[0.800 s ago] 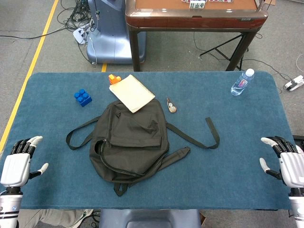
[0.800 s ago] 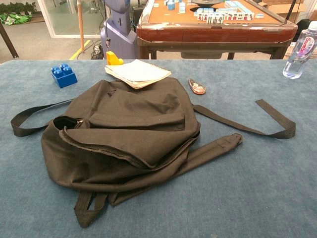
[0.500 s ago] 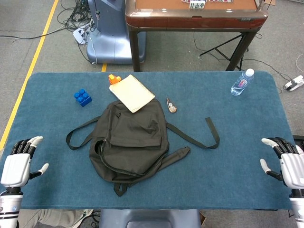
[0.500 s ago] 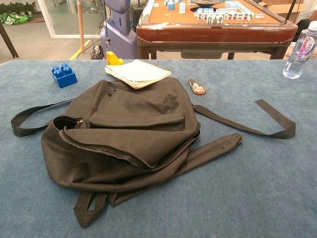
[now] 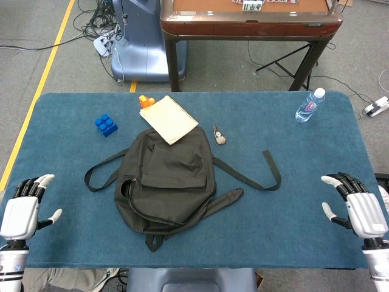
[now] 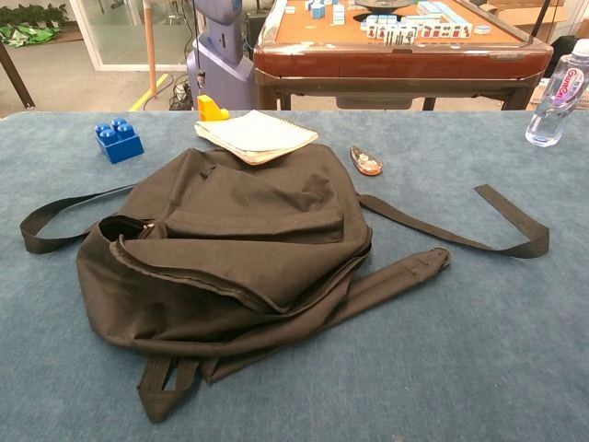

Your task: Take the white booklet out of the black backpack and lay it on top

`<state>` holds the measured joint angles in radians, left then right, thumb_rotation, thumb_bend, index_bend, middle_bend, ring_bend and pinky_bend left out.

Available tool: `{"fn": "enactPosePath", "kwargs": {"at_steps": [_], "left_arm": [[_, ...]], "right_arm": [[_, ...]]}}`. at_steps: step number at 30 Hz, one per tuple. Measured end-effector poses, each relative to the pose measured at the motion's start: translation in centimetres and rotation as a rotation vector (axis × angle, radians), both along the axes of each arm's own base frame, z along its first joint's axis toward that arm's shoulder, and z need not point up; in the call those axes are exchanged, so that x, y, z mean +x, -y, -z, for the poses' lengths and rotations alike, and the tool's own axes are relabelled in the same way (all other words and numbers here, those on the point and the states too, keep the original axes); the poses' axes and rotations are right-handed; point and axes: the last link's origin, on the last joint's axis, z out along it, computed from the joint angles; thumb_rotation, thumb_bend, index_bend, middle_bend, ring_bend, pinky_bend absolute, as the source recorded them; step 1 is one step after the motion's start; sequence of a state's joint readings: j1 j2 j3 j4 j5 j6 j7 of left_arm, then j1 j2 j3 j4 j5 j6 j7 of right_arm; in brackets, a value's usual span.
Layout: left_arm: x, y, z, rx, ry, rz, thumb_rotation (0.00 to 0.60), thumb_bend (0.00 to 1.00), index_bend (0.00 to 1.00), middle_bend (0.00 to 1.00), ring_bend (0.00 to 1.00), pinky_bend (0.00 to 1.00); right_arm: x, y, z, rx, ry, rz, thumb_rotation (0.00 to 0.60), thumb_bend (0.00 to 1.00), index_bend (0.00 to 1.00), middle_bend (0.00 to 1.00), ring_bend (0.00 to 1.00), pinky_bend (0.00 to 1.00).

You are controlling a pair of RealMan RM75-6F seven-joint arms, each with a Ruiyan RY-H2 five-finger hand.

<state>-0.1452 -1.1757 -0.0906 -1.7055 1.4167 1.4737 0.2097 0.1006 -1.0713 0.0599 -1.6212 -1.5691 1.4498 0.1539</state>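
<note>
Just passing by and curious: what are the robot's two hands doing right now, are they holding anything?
Left hand: open, holding nothing, at the table's near left edge.
Right hand: open, holding nothing, at the near right edge.

left hand (image 5: pixel 21 213), right hand (image 5: pixel 358 207), both empty, fingers spread

the black backpack (image 5: pixel 167 182) lies flat mid-desk, straps splayed out, zip mouth gaping; the white booklet (image 5: pixel 168 118) rests across its far top edge.
</note>
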Motion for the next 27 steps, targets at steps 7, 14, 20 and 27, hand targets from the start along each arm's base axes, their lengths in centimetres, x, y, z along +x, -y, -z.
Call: {"fn": "enactPosePath", "kwargs": {"at_steps": [7, 14, 20, 27], "left_arm": [[0.1, 0.2, -0.3, 0.005, -0.002, 0.004, 0.6, 0.22, 0.17, 0.18, 0.14, 0.1], [0.2, 0.3, -0.2, -0.006, -0.006, 0.006, 0.6, 0.22, 0.17, 0.18, 0.14, 0.1], [0.4, 0.3, -0.2, -0.007, -0.008, 0.011, 0.6, 0.22, 0.17, 0.18, 0.14, 0.1], [0.7, 0.5, -0.2, -0.008, 0.0, 0.015, 0.6, 0.22, 0.17, 0.18, 0.14, 0.1]], "right_arm": [[2.6, 2.3, 1.7, 0.13, -0.011, -0.124, 0.6, 0.34, 0.22, 0.22, 0.12, 0.17], [6.6, 5.2, 4.4, 0.311, -0.009, -0.272, 0.6, 0.28, 0.22, 0.22, 0.12, 0.17], [10.2, 7.9, 7.3, 0.454, -0.018, -0.366, 0.6, 0.2, 0.22, 0.22, 0.12, 0.17], [14.4, 11.0, 11.6, 0.593, 0.009, -0.422, 0.6, 0.12, 0.22, 0.19, 0.1, 0.17]]}}
